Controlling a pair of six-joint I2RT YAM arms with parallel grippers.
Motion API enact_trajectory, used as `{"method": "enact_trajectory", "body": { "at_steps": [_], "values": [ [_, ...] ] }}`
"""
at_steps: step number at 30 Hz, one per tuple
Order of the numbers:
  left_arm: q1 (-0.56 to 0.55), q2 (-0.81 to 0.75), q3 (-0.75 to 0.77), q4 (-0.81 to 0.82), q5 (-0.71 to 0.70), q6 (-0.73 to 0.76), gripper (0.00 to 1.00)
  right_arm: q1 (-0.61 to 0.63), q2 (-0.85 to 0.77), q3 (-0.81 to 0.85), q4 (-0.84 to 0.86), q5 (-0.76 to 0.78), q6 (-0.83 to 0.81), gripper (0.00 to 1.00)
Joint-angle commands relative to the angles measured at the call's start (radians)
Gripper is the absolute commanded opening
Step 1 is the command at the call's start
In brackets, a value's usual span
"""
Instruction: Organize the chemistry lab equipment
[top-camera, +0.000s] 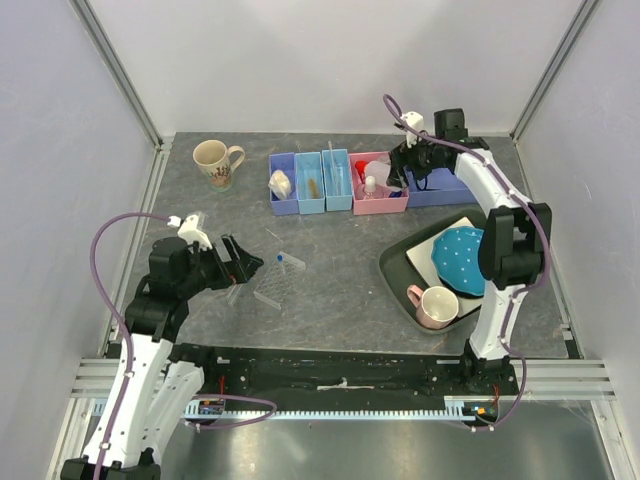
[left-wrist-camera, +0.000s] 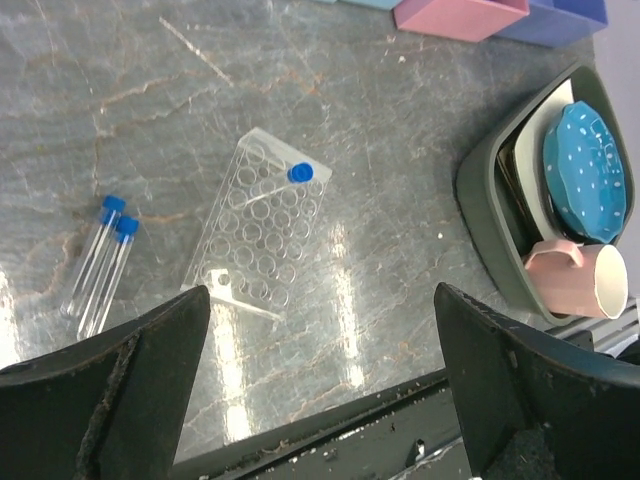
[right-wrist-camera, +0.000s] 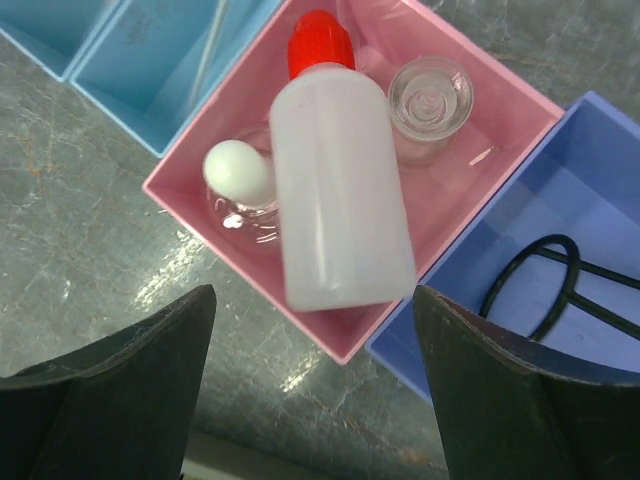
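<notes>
Bottle (right-wrist-camera: 340, 190) diagonal, cap (right-wrist-camera: 320, 42) toward bin (right-wrist-camera: 240, 110) corner

The grey marbled bench (top-camera: 340, 250) carries a beige mug (top-camera: 214, 160), a row of coloured bins (top-camera: 311, 208), a dark tray (top-camera: 392, 268), a clear rack (left-wrist-camera: 250, 250) and two blue-capped tubes (left-wrist-camera: 100, 262).

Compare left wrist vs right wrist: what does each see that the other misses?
Left wrist only: clear rack holding one blue-capped tube, two loose tubes beside it, dark tray with blue dotted plate and pink mug. Right wrist only: red-capped squeeze bottle lying in the pink bin beside a white-capped bottle and a clear glass vessel; black wire ring in the purple bin. Shared: both bins, the table.
</notes>
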Motion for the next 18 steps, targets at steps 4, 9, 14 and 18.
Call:
{"method": "enact_trajectory", "body": {
  "at_steps": [4,9,14,18],
  "values": [
    [0.006,0.037,0.013,-0.056,0.037,-0.072,1.0,0.001,-0.247,-0.103,0.039,-0.019,-0.011,0.91],
    [0.006,0.046,0.001,-0.062,0.056,-0.103,1.0,0.001,-0.391,-0.226,0.075,-0.137,0.031,0.93],
    [0.006,0.078,-0.001,-0.101,0.065,-0.121,0.99,0.001,-0.538,-0.39,0.157,-0.305,0.095,0.93],
    [0.006,0.122,0.018,-0.125,0.077,-0.121,0.99,0.002,-0.658,-0.655,0.472,-0.44,0.34,0.97]
  ]
}}
